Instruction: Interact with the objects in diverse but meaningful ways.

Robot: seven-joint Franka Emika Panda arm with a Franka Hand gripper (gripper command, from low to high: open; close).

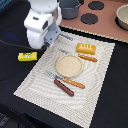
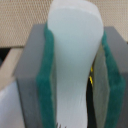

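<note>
In the wrist view my gripper (image 2: 76, 75) is shut on the white handle (image 2: 75, 45), which stands between the green pads (image 2: 48, 75). In the exterior view the gripper (image 1: 52, 39) hangs over the far left corner of the woven mat (image 1: 35, 82). On the mat lie the orange bread loaf (image 1: 86, 47), the tan plate (image 1: 68, 64), orange-handled cutlery (image 1: 88, 58) beside the plate, a second orange-handled piece (image 1: 70, 82), and the brown sausage (image 1: 63, 88). The yellow box (image 1: 27, 56) lies on the black table to the exterior view's left of the mat.
A grey pot (image 1: 70, 8) stands at the back on a toy stove top (image 1: 95, 14) with dark burners. A bowl (image 1: 122, 16) sits at the back on the exterior view's right.
</note>
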